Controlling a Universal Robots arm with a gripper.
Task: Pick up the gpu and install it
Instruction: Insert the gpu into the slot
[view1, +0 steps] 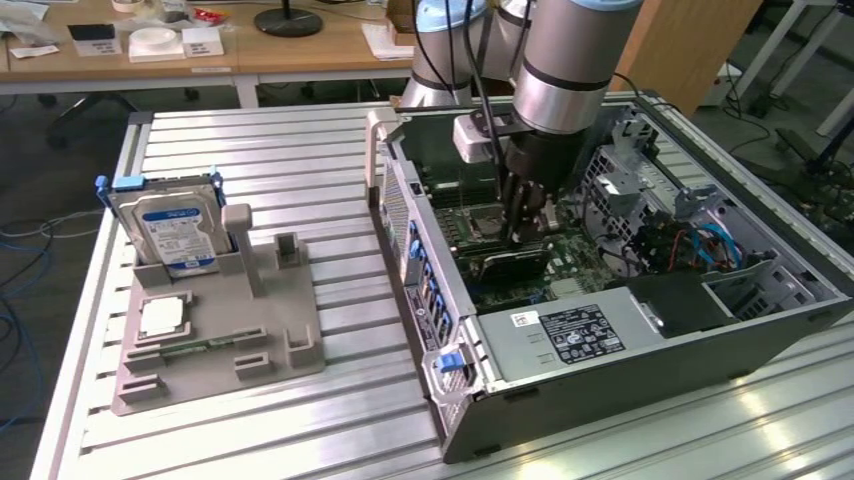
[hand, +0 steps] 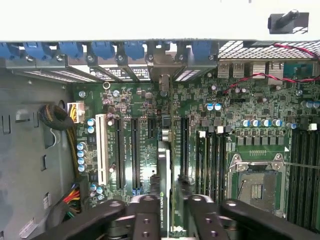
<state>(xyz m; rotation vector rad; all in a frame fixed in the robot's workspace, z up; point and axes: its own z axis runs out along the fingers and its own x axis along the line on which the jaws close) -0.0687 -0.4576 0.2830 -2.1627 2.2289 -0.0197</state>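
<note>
Inside the open computer case (view1: 587, 330), right of centre in the exterior view, the gripper (view1: 523, 235) reached down over the motherboard (hand: 240, 100). Seen from the wrist, its fingers (hand: 145, 220) sat narrowly either side of the gpu (hand: 164, 200), which stood on edge over a slot. They were still closing on it, though contact was hard to confirm.

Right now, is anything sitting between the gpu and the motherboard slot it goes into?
Nothing visible does. The gpu stands on edge between the gripper fingers, directly over the expansion slots on the motherboard, its bracket end toward the rear openings. Neighbouring slots look bare.
</note>
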